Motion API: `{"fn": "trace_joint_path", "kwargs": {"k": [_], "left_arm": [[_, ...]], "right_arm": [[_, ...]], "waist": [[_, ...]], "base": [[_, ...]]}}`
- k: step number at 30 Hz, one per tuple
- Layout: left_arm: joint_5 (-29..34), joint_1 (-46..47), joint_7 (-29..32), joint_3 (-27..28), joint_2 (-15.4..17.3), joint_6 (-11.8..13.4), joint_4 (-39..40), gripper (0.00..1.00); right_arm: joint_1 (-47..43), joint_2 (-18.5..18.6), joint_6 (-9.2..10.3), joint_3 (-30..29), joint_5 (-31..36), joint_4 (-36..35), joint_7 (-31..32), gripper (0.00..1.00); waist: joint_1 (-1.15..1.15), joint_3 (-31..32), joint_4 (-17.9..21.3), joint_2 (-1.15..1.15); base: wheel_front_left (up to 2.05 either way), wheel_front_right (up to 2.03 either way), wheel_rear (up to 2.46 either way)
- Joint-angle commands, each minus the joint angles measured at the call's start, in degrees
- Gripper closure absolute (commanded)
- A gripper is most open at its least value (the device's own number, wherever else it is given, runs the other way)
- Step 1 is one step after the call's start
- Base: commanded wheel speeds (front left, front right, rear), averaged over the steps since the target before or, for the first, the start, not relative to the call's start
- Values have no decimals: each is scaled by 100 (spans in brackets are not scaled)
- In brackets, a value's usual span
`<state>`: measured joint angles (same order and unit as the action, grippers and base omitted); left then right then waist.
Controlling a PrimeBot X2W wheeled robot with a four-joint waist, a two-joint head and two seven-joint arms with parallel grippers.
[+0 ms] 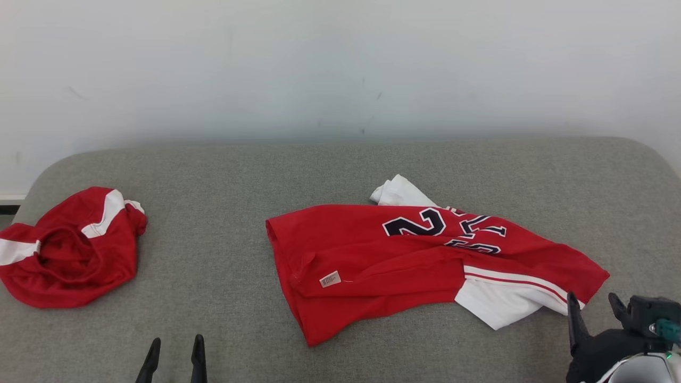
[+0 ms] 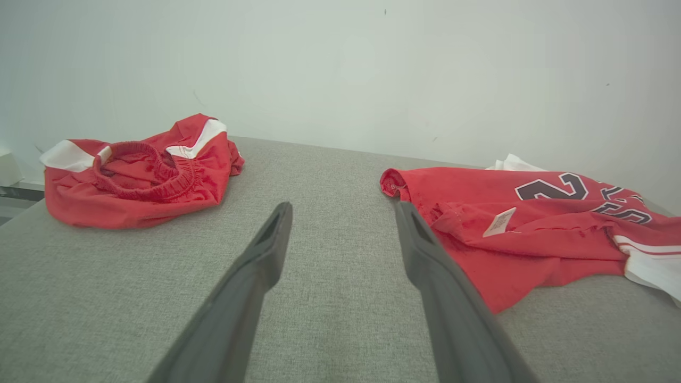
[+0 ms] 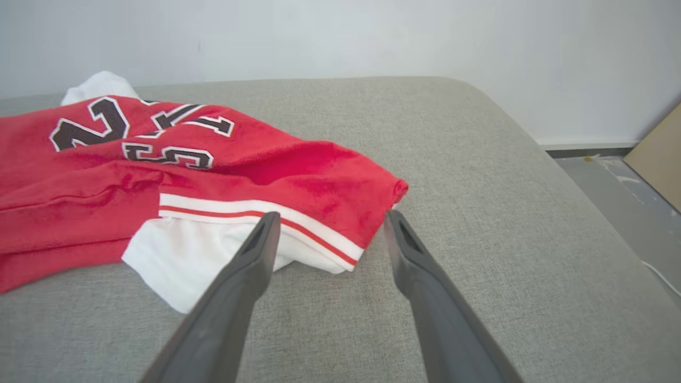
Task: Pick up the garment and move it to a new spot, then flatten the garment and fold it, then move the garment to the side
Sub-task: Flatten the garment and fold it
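Jersey (image 1: 404, 260): red and white, lying rumpled on the grey cushion (image 1: 340, 165).
Feel: looks light, limp and a bit slick; it will likely sag when lifted.
Hold: I'd pinch the striped hem (image 3: 319, 234) or a corner.
Right gripper (image 1: 591, 298): fingers spread, empty; the hem is just ahead of its tips.
Left gripper (image 1: 177, 339): spread, empty; the jersey is off to its right, apart.
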<state>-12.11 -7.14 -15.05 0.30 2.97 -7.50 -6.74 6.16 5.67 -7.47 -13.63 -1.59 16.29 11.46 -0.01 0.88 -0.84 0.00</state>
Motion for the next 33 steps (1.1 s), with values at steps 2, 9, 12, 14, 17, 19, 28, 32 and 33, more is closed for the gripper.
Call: {"fn": "trace_joint_path", "kwargs": {"k": [2,9,12,14,17,19,28,32,33], "left_arm": [[15,-70,-19,30,-6,6,25,0],[35,-115,-19,64,-10,6,27,0],[45,-122,-19,94,-9,6,13,0],[85,-134,-19,84,-11,6,-4,0],[129,5,-19,1,-10,6,-79,0],[136,190,-19,-116,41,6,-192,0],[-175,1880,1544,-1223,469,6,-1020,0],[-316,2658,2536,-1556,478,6,-1446,0],[-328,2807,2745,-1615,460,6,-1552,0]], "right_arm": [[-412,-86,-5,157,-59,-592,-229,0],[-1015,-155,-5,638,-76,-1211,-894,0],[-1238,-175,-5,877,-119,-1254,-1048,0],[-1265,-188,-5,937,-139,-1255,-1043,0],[-1261,-201,-5,964,-169,-1266,-1025,0],[-1228,-207,-5,974,-184,-1286,-1011,0],[-1188,-248,-5,1067,-248,-1309,-964,0],[-1164,-261,-5,1164,-277,-1297,-952,0],[-1161,-264,-5,1178,-275,-1303,-945,0]], "waist": [[1,23,13,0],[1,97,37,0],[1,115,75,0],[1,112,102,0],[1,99,144,0],[1,82,174,0],[1,-60,320,0],[1,-148,459,0],[1,-170,494,0]], "base": [[0,0,0],[0,0,0],[0,0,0],[0,0,0],[0,0,0],[0,0,0],[0,0,0],[0,0,0],[0,0,0]]}}
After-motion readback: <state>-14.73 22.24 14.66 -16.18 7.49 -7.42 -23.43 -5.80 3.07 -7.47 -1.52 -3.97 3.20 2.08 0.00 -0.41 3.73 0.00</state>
